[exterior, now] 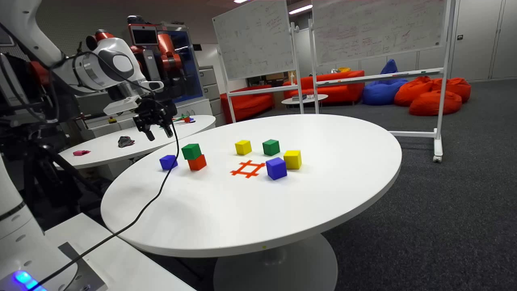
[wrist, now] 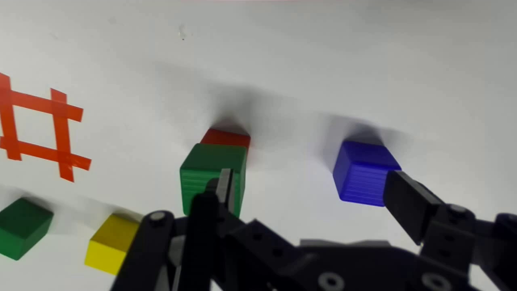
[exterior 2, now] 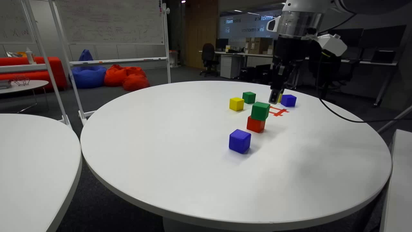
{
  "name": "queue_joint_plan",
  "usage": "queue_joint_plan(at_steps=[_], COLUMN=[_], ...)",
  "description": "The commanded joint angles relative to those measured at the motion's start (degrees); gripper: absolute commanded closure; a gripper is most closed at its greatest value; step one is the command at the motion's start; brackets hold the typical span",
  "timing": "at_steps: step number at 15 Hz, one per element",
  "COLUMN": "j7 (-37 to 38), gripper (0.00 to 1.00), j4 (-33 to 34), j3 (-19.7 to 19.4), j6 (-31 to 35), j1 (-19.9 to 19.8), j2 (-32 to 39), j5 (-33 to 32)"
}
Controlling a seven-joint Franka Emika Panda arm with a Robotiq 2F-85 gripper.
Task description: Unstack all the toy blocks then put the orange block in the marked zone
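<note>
robotics lab: scribbled whiteboards (exterior: 256, 42), red robot (exterior: 165, 45), office chair (exterior 2: 208, 52).

Fine ridges line a plastic-looking green block (wrist: 206, 173) and blue block (wrist: 363, 173) on the smooth, satin-white bench (exterior: 242, 210), its top carrying translucent, faintly glossy red tape (wrist: 38, 104). Above the bench, the gripper (wrist: 311, 178) is matt black with metallic bolt heads (wrist: 157, 216); below the bench spreads rough, dark carpet (exterior: 464, 202).

Both exterior views: across round table (exterior: 251, 194), differing sides; wrist view: nearer, downward.
</note>
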Motion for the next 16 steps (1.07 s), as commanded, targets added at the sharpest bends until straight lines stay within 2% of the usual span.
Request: queue_joint_plan(at_steps=[1,2,3,6,8,16], j7=[-11.6,-14.0,-9.4,-11.9,-8.9,-6.6], gripper=[0.0,0.0,0.0,0.0,0.0,0.0], j4=[0.5,0.7,0.2,0.2,0.6,0.1], j3=[-1.4,-1.3,-0.9,-0.9,-0.8,-3.1], j6=[1.3,0.4,0.5,0.5,-0.2,1.0], j1=[1.7,1.8,1.2,1.5,1.1,-0.5], j2=[1.6,1.7,1.1,1.3,1.6,1.0], j5=[8.4,10.0,7.0,8.6,5.5,5.6])
